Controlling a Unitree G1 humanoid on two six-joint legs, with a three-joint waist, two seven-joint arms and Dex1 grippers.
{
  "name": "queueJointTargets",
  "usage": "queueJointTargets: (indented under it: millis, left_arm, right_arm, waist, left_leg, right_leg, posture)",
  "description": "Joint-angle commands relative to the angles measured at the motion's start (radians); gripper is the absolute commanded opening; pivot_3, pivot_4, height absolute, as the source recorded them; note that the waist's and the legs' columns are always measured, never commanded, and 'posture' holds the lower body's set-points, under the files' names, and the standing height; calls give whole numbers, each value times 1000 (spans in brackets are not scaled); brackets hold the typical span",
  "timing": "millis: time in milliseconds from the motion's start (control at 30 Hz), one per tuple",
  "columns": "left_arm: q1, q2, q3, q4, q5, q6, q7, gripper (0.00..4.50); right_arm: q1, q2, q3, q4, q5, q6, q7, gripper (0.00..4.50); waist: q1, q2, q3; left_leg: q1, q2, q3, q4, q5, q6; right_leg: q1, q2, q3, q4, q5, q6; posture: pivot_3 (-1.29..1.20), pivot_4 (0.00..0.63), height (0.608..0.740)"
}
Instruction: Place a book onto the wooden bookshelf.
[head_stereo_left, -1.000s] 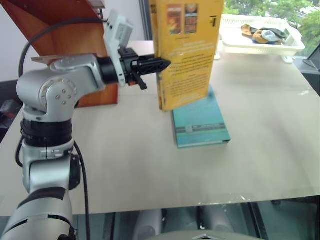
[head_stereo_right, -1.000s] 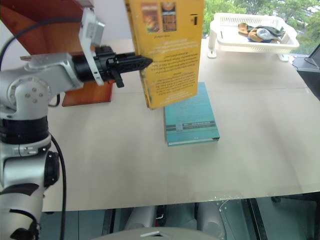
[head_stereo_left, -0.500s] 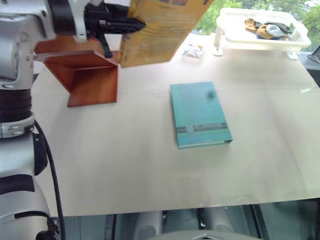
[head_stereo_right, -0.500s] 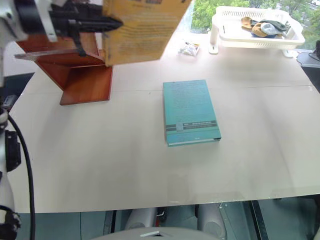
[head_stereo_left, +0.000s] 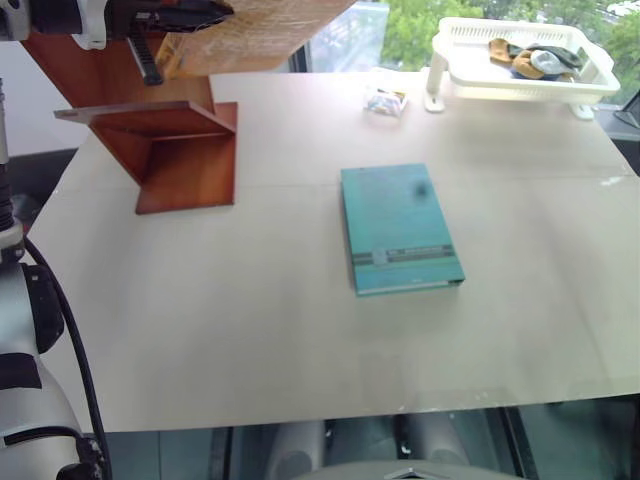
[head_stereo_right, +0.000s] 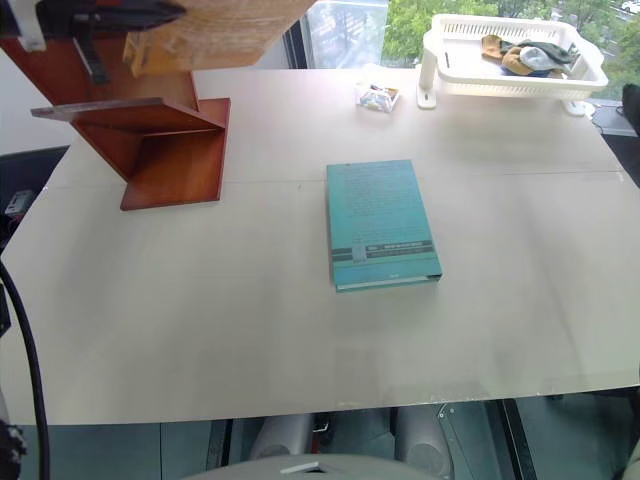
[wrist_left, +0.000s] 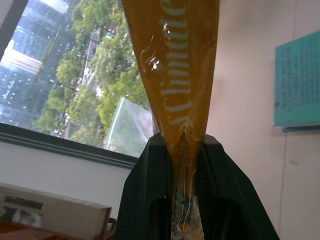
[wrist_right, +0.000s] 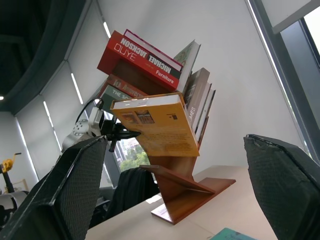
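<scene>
Left wrist view: the left claw (wrist_left: 186, 165) is clamped on the book (wrist_left: 172, 65), which runs straight out from its fingers (wrist_left: 145, 200). From the head views the book hangs tilted just above the wooden bookshelf (head_stereo_left: 170, 150) — the left arm is nearest. The right claw (wrist_right: 175, 200) stands wide apart, empty. A teal book (head_stereo_left: 398, 228) lies on the worktop (head_stereo_left: 300, 320).

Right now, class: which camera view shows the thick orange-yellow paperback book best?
The right wrist view: the thick orange-yellow paperback book appears whole, cover and page edge. The eye views catch its lower part at the frame's top; the left wrist view shows its lettered spine close up.
</scene>
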Motion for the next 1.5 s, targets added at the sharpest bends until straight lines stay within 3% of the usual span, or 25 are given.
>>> queueJointTargets:
  millis: [33,467,933,1500]
  left_arm:
    - [-47,-16,41,15,24,-71,19,215]
    - [-57,66,5,143,203,-218,-51,215]
    - [-36,149,23,156,259,-206,-84,215]
    - [41,244,-23,229,393,-272,-171,215]
  right_arm:
    - [-11,-33,-23,1,17,-17,56,4500]
    - [-14,-31,-20,-7,33,-1,56,4500]
    - [-72,52,23,-29,14,-33,56,4500]
    - [-43,38,-8,-43,8,-38,56,4500]
  waist:
    - [1,0,0]
    - [-6,0,0]
    - [-5,0,0]
    - [-7,0,0]
  left_leg:
    - [0,0,0,0,0,0]
    - [0,0,1,0,0,0]
    - [0,0,1,2,0,0]
    - [0,1,3,4,0,1]
  right_leg:
    - [0,0,0,0,0,0]
    - [0,0,1,2,0,0]
    - [-2,0,1,6,0,0]
    - [-4,0,3,12,0,0]
  posture:
    - [0,150,740]
    - [0,150,740]
    - [0,150,740]
    - [0,150,740]
